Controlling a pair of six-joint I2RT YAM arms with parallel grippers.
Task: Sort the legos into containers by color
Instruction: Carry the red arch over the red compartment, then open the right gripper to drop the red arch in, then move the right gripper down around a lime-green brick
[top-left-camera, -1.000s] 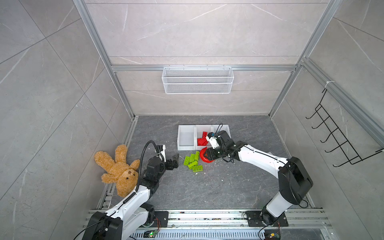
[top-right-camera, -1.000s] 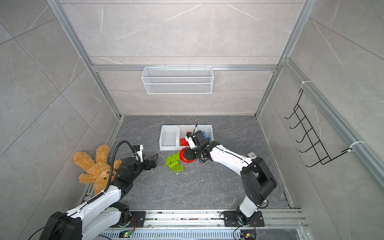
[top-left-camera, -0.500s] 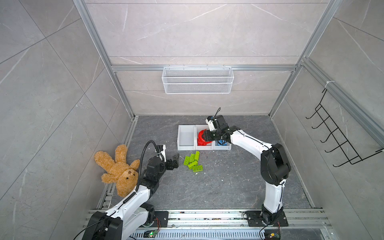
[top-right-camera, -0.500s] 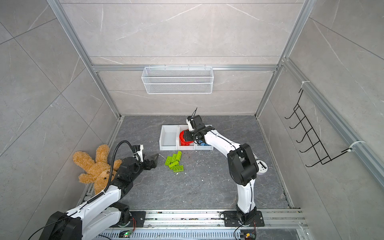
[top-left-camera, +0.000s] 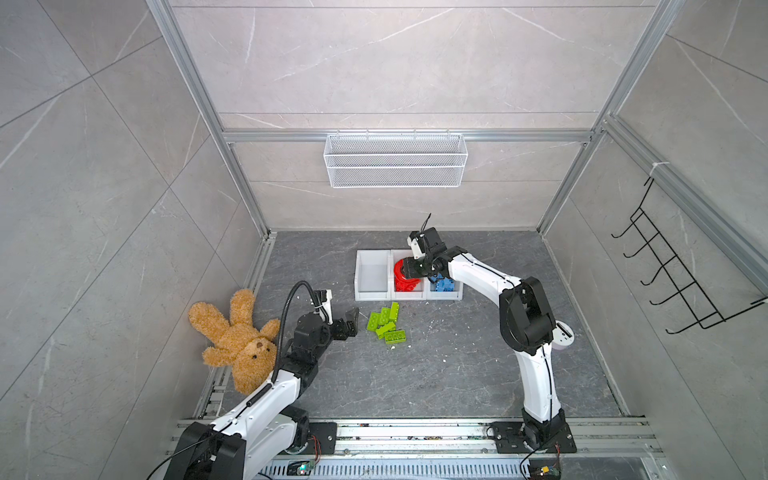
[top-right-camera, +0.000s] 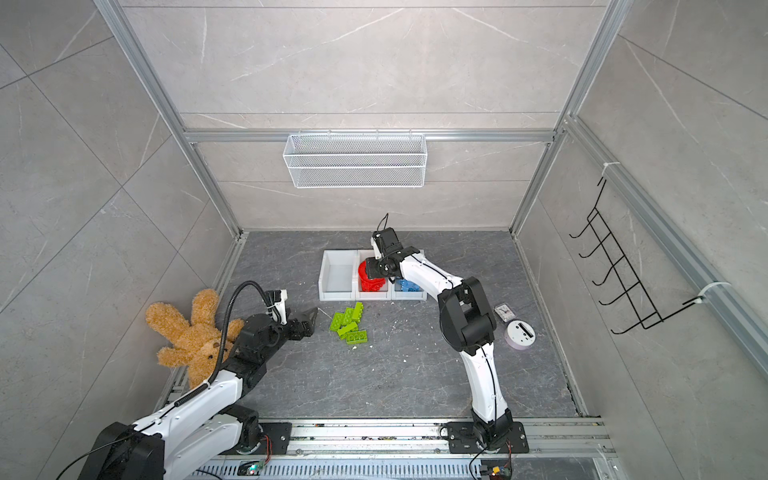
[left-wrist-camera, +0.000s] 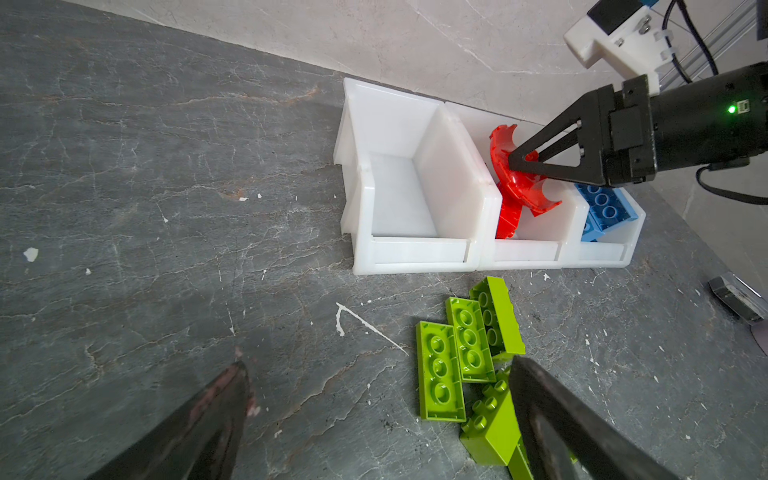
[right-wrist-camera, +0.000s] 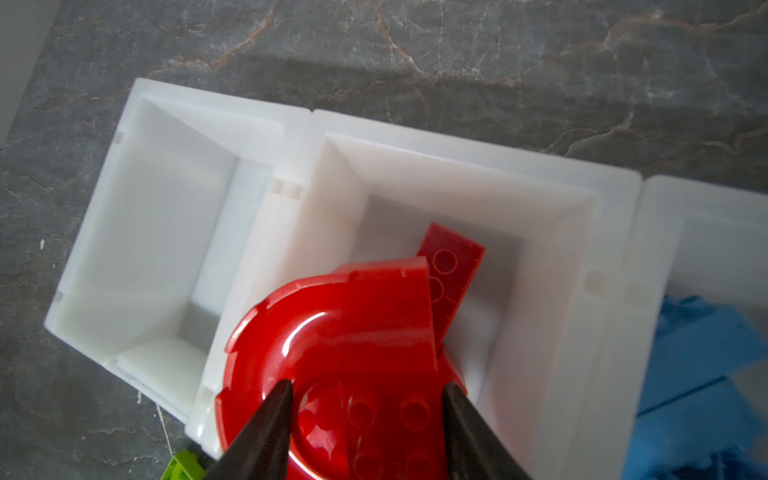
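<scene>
Grip comes first: our right gripper (right-wrist-camera: 365, 388) has its jaws partway closed on the red arch (right-wrist-camera: 332, 324), one finger on each side of the studded foot, so we read the piece as held, not resting. From the jaws the arch sweeps out past the fingertips and curls off to one side; its long span does not follow the fingers but bends away from them. Beyond and below the fingertips lies the middle bin (right-wrist-camera: 415, 141), with a red brick (right-wrist-camera: 453, 257) on its bottom. That is the matching colour, so we judge the step in hand to be the drop.

The relation that matters is that, in the right wrist view, the curled end of the arch appears to overlap the wall shared with the empty bin (right-wrist-camera: 166, 216). In the left wrist view the arch (left-wrist-camera: 498, 149) stands on edge, its upper end above the bin's rim. We would shift the jaws away from that wall before letting go, or the piece may catch there. Blue bricks (left-wrist-camera: 602, 203) sit in the end bin (left-wrist-camera: 602, 253), on the jaws' other side.

Our left gripper (left-wrist-camera: 378, 363) is wide open and empty. The green bricks (left-wrist-camera: 469, 336) lie on the floor (left-wrist-camera: 166, 208) just ahead of it, close by one finger, far nearer this arm than the right one.
</scene>
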